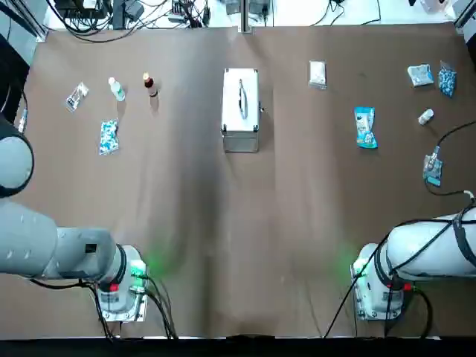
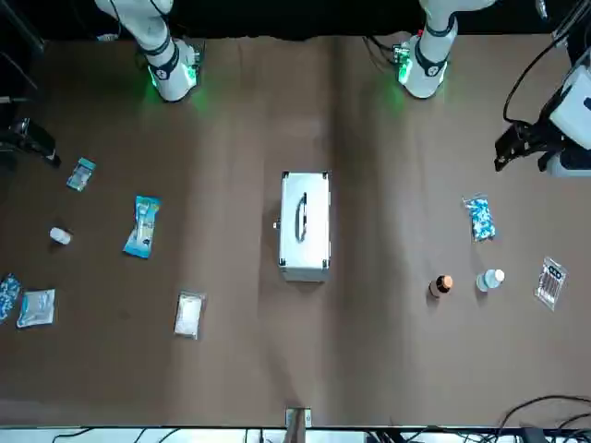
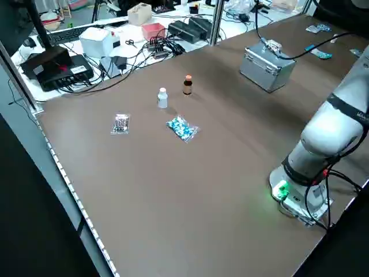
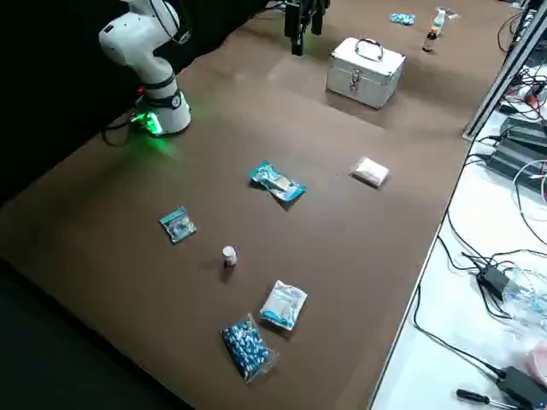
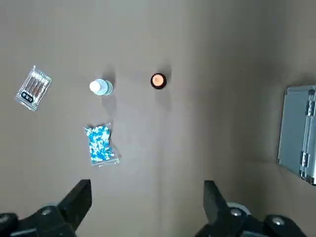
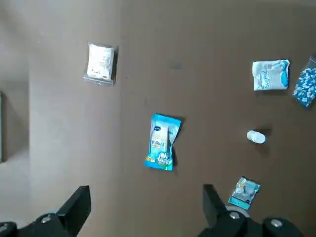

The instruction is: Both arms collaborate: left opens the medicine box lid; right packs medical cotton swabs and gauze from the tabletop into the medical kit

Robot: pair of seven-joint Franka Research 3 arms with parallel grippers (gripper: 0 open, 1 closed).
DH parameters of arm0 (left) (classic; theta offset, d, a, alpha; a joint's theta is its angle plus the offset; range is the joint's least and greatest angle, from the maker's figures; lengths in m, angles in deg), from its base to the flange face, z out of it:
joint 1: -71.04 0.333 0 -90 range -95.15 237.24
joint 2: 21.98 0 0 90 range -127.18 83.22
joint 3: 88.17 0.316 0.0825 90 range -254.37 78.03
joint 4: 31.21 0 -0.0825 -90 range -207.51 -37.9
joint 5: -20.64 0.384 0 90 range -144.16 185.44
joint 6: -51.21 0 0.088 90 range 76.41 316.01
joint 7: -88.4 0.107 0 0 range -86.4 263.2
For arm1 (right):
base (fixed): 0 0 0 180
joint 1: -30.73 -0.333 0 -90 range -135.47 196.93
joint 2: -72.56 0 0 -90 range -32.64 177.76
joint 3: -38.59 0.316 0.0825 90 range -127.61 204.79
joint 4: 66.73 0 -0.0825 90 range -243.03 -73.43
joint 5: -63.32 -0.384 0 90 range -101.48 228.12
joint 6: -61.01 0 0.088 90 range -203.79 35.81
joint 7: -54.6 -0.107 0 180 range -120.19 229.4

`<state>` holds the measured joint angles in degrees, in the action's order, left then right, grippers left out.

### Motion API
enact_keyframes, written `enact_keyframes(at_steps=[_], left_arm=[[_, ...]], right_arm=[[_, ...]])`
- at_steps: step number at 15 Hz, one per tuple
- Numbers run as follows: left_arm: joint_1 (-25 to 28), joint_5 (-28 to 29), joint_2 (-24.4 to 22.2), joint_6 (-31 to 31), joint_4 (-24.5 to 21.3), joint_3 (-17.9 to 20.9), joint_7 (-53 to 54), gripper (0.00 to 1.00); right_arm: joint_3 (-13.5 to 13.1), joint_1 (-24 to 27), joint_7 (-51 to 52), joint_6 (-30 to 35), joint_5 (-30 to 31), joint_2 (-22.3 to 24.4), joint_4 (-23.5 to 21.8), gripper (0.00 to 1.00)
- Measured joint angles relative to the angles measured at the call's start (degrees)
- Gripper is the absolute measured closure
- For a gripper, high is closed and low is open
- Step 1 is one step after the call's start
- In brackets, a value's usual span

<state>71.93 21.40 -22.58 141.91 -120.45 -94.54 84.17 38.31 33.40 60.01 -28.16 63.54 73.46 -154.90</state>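
The medical kit [image 1: 240,111] stands at the table's middle, toward the far side. Its medicine box lid [image 1: 240,95] lies shut, handle on top. The gauze [image 1: 317,74] lies to the right of the kit near the far edge. The teal medical cotton swabs packet [image 1: 365,127] lies further right and closer to me, and also shows in the right wrist view [image 6: 162,141]. My left gripper [image 5: 146,205] hangs open high over the table's left side, with nothing in it. My right gripper [image 6: 145,206] hangs open high above the swabs packet, also holding nothing.
On the left lie a clear packet [image 1: 76,96], a white bottle [image 1: 117,89], a brown bottle [image 1: 150,84] and a speckled packet [image 1: 108,137]. On the right are a pale bluish packet [image 1: 420,74], a speckled packet [image 1: 447,80], a small white bottle [image 1: 425,117] and a small teal packet [image 1: 433,169].
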Motion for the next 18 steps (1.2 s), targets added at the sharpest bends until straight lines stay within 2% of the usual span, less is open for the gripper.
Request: enact_keyframes(at_steps=[7, 11, 14, 18], left_arm=[[1.9, -0.7, -0.1, 0.0, 0.7, 0.0, 0.2, 0.00], [2.0, -1.0, 0.4, 0.0, 0.5, -0.2, 0.9, 0.00], [-0.2, -3.0, 5.2, 0.3, 0.0, -2.8, 0.9, 0.00], [-2.1, -5.7, 13.5, 3.1, 0.0, -8.2, -0.4, 0.00]], right_arm=[[0.1, 0.0, 0.0, 0.0, 0.0, 0.0, 0.0, 0.00], [0.5, -2.0, 0.2, 0.0, -0.1, -0.1, -0.1, 0.00], [0.7, -7.5, 0.2, -1.8, -0.8, -2.9, -0.7, 0.00], [0.9, -12.8, 0.2, -4.9, -0.8, -7.9, -1.0, 0.00]])
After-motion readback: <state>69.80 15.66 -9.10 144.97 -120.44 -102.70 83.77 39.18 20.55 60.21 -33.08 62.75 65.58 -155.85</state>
